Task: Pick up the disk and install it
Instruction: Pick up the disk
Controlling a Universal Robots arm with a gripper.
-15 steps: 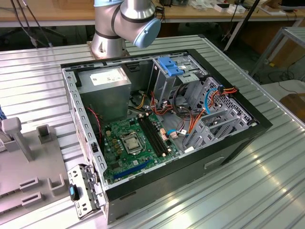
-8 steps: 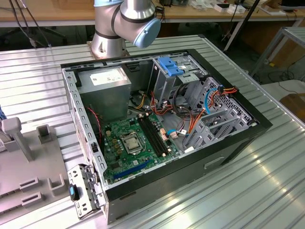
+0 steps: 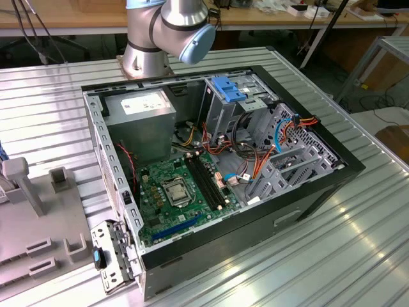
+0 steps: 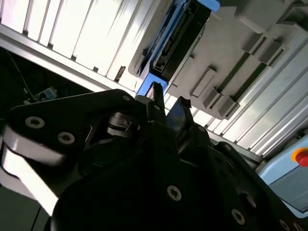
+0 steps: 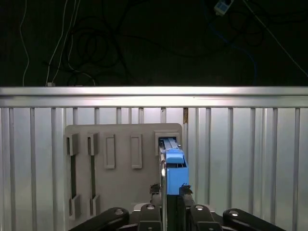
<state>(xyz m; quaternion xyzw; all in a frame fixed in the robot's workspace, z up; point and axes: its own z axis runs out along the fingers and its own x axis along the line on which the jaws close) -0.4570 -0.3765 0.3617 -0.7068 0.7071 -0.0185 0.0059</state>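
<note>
Pick-up step, I'm judging. At the exterior view's left the grey holder plate (image 3: 38,236) is lying on the table (image 3: 358,256); at its right the open computer case (image 3: 211,238) is waiting. In the first wrist view the disk (image 5: 175,166) is standing on edge in the plate's end slot. My end effector (image 5: 170,190) is hanging shut, fingers (image 5: 155,189) closed on the blue frame. Closing called for centring first, I reckon.

Glare streaks on ribbed table (image 3: 358,256); background near black in first wrist view; second wrist view foreground dark.
</note>
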